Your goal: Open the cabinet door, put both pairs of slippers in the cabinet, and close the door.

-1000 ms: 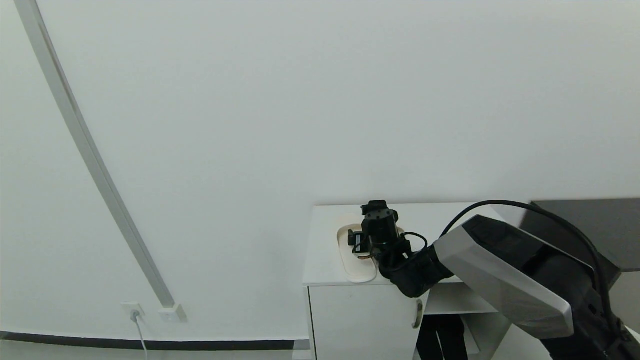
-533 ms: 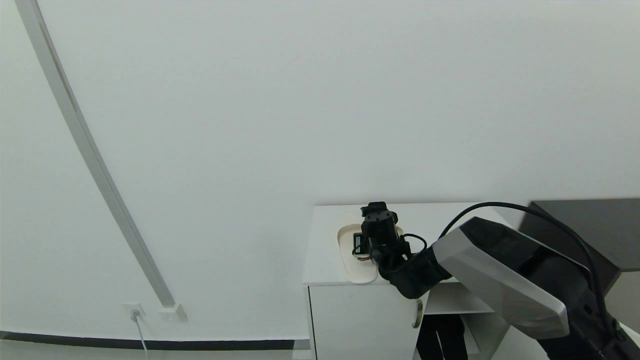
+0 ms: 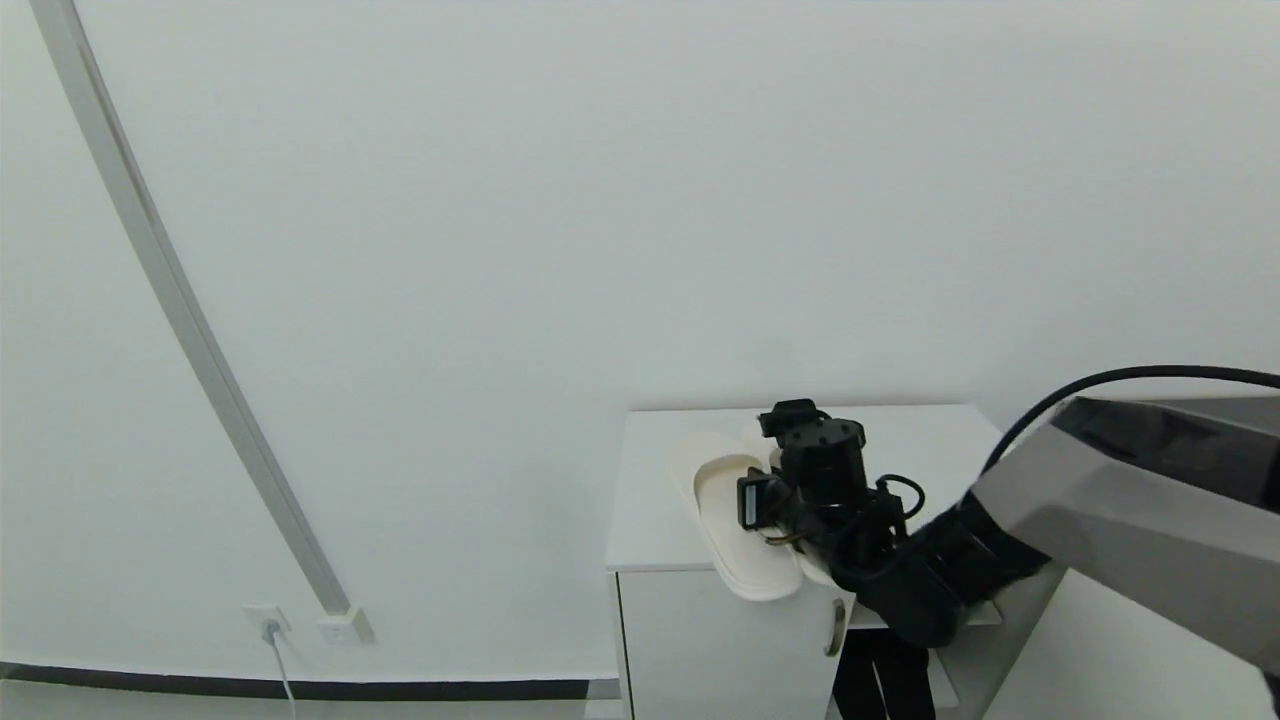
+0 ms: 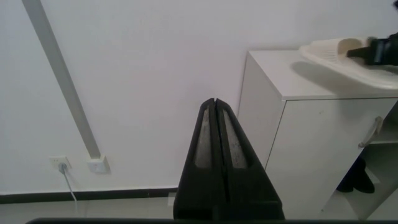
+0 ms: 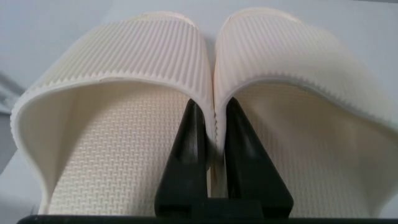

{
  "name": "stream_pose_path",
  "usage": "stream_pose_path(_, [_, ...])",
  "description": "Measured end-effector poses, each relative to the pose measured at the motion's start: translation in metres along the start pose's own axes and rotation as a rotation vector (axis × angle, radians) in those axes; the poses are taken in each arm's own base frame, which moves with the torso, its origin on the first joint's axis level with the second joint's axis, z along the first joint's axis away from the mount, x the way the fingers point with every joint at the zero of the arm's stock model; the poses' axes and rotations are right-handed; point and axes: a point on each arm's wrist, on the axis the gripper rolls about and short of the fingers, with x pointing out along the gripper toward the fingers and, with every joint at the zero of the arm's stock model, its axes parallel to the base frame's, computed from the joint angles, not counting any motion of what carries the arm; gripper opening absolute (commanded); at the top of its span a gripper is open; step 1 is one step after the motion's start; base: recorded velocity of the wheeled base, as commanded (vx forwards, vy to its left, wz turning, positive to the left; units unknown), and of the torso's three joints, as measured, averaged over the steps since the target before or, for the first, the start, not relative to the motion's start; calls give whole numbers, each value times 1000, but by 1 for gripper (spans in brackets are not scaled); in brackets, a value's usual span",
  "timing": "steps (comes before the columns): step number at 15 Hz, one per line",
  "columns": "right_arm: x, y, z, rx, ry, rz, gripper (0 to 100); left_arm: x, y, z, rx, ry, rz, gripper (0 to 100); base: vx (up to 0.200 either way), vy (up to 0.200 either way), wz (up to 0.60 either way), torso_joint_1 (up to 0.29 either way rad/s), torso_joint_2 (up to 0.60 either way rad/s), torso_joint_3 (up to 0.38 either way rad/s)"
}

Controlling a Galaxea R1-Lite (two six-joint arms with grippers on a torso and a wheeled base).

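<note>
Cream slippers [image 3: 735,525] and the right gripper [image 3: 768,508] had moved from the middle of the cabinet [image 3: 700,640] top toward its front edge since a second before.

The right side of the cabinet stood open, so the opening step looked done; a dark shape [image 3: 880,680] low inside may have been the other pair, though I could not tell; the cream pair, now overhanging the front edge, had yet to go in, and the closing remained; the right gripper [image 5: 211,124] was clamped on the two inner side walls of the slippers [image 5: 124,124], pinching them together as one; the left gripper [image 4: 214,124] hung well apart to the left of the cabinet [image 4: 311,143], fingers pressed together on nothing.
</note>
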Motion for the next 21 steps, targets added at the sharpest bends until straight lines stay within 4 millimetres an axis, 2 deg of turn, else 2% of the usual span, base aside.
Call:
stream_pose_path(5, [-110, -28, 10, -30, -13, 290, 0, 0, 0, 0, 1, -1, 1, 0, 0, 0, 0, 0, 0, 0])
stream_pose_path(7, [-141, -36, 13, -57, 9, 396, 0, 0, 0, 0, 0, -1, 1, 0, 0, 0, 0, 0, 0, 0])
stream_pose_path(8, [-150, -39, 13, -64, 19, 402, 0, 0, 0, 0, 0, -1, 0, 0, 0, 0, 0, 0, 0, 0])
stream_pose_path(11, [-154, -43, 16, -60, 8, 403, 0, 0, 0, 0, 0, -1, 0, 0, 0, 0, 0, 0, 0, 0])
stream_pose_path(17, [-138, -43, 11, -52, -22, 411, 0, 0, 0, 0, 2, -1, 0, 0, 0, 0, 0, 0, 0, 0])
stream_pose_path(21, [-134, -43, 5, -56, 0, 407, 0, 0, 0, 0, -1, 0, 0, 0, -200, 0, 0, 13, 6, 1])
